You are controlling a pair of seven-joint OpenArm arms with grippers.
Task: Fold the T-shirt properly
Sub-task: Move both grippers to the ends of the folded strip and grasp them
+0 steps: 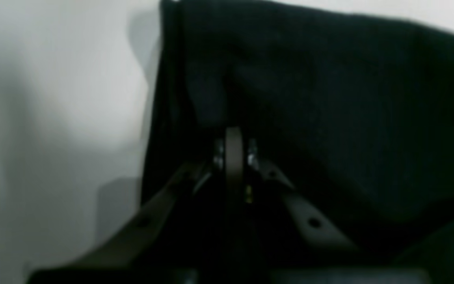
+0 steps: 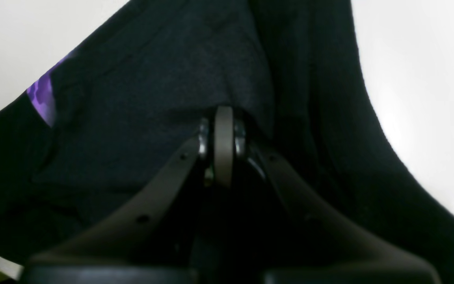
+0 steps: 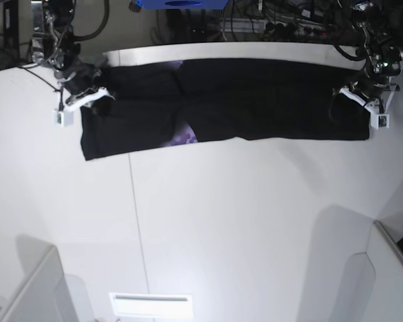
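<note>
T-shirt (image 3: 255, 100), a long black band stretched between the pincers across the far table (image 3: 255, 221), is pinched in both the left gripper (image 1: 234, 136) and right gripper (image 2: 224, 118), so uneven pulling could, I judge, slip a hem free.

Both wrist views are dim, soft and blurred, the left one more so, with smeared grey shadows on its left side. The T-shirt (image 2: 140, 102) reads as near-featureless black, its folds barely showing. In the base view the white bench (image 3: 242, 221) is evenly bright, with a white slotted fitting near the bottom edge and soft grey shadows in the lower corners.
</note>
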